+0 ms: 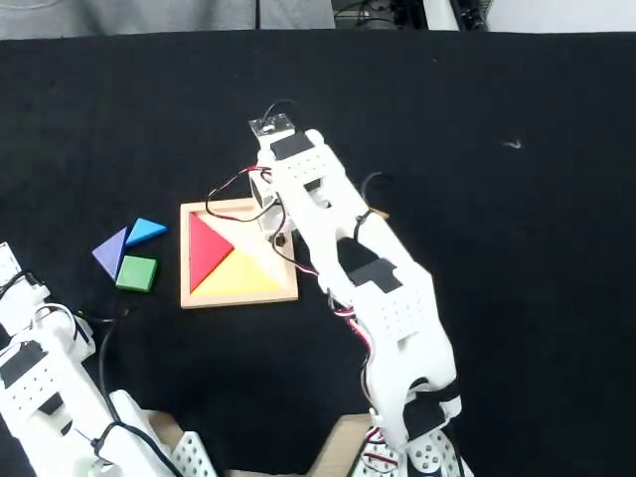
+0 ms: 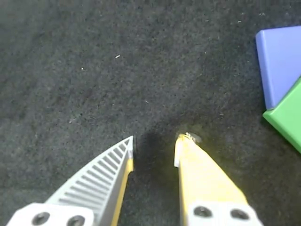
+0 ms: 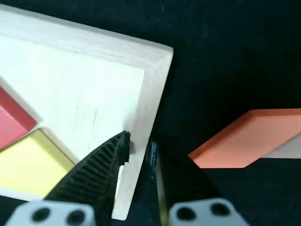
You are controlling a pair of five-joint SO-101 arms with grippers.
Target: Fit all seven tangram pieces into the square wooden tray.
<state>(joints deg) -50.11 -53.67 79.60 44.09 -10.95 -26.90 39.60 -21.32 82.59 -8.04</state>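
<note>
Tray: the square wooden tray [image 1: 186, 260] lies flat on the black tablecloth [image 1: 497, 248], left of centre, with its far right corner under the right arm [image 1: 397, 298]
Inside it: a large red triangle [image 1: 204, 248] and a large yellow triangle [image 1: 243, 278] sit flush, meeting along a diagonal; the rest of the floor is bare wood
Right gripper: the right gripper [image 3: 138, 147] straddles the tray's wall near that corner, one finger inside and one outside, drawn in narrow and pinching the wood by the look of it (more likely to steady or nudge the tray than to carry a piece)
Orange piece: an orange parallelogram [image 3: 240, 139] lies on the cloth just outside that corner
Loose pieces: a purple triangle [image 1: 109, 253], a small blue triangle [image 1: 146, 231] and a green square [image 1: 136, 272] are bunched just left of the tray, handy for the left arm
Left gripper: the left gripper [image 2: 153, 141] hangs low over bare cloth near the purple and green pieces, fingers parted with nothing between them
Progress: two of seven in, I'd judge; I count six pieces and can't make out the seventh
</note>
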